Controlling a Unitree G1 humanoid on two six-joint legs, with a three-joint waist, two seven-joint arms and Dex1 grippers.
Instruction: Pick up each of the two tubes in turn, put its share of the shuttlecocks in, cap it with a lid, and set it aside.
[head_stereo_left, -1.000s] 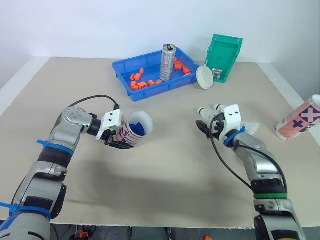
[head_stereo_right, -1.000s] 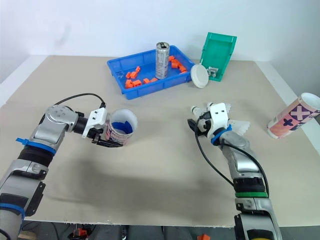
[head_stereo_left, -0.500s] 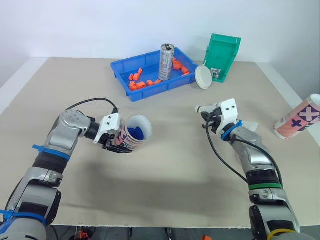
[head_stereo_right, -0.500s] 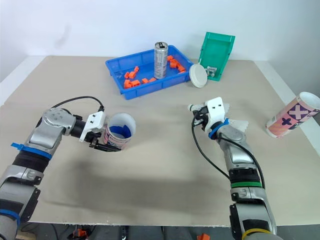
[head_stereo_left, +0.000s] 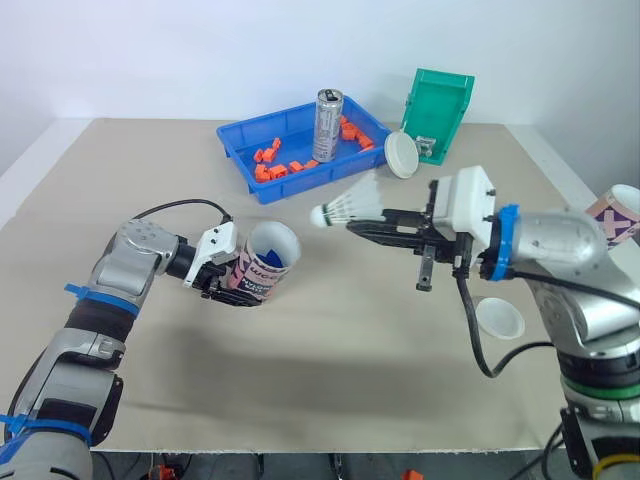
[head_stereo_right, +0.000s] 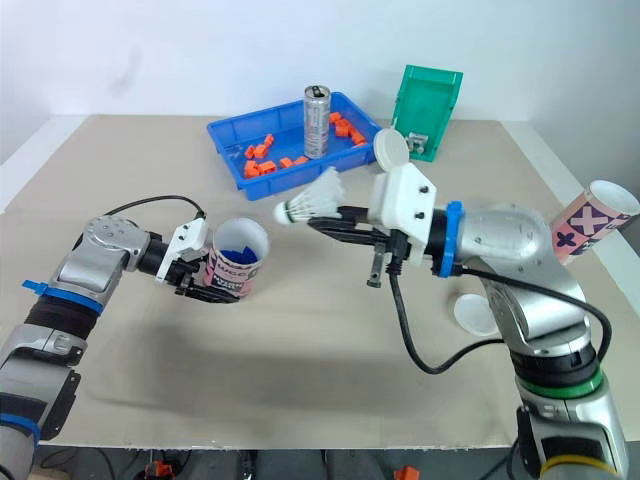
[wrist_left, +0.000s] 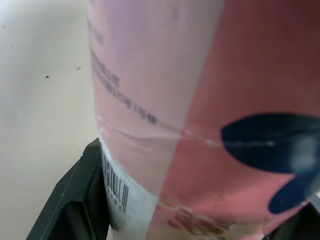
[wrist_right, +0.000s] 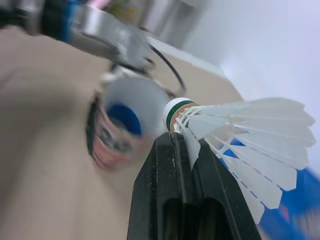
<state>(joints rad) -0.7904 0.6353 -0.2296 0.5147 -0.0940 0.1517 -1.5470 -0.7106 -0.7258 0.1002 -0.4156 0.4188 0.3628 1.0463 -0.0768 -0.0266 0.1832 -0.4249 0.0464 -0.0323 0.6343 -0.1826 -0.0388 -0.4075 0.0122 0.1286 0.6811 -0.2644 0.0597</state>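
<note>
My left gripper (head_stereo_left: 238, 283) is shut on a pink patterned tube (head_stereo_left: 258, 268), held tilted just above the table with its open mouth (head_stereo_left: 273, 244) facing up and to the right; blue shows inside. In the left wrist view the tube (wrist_left: 200, 100) sits between the black fingers (wrist_left: 75, 200). My right gripper (head_stereo_left: 356, 224) is shut on a white shuttlecock (head_stereo_left: 345, 205), raised over the middle of the table, its cork pointing left toward the tube's mouth. The right wrist view shows the shuttlecock (wrist_right: 240, 130) pinched at the fingertips with the tube (wrist_right: 125, 120) beyond. A second pink tube (head_stereo_left: 620, 208) stands at the far right.
A white lid (head_stereo_left: 500, 318) lies on the table under my right arm. Another lid (head_stereo_left: 402, 155) leans against a green bin (head_stereo_left: 440, 112) at the back. A blue tray (head_stereo_left: 240, 140) holds orange pieces and a metal can (head_stereo_left: 326, 124).
My right gripper closed on the shuttlecock, lifted it off the table and swung it left toward the tube. The left gripper kept hold of the tube almost in place.
</note>
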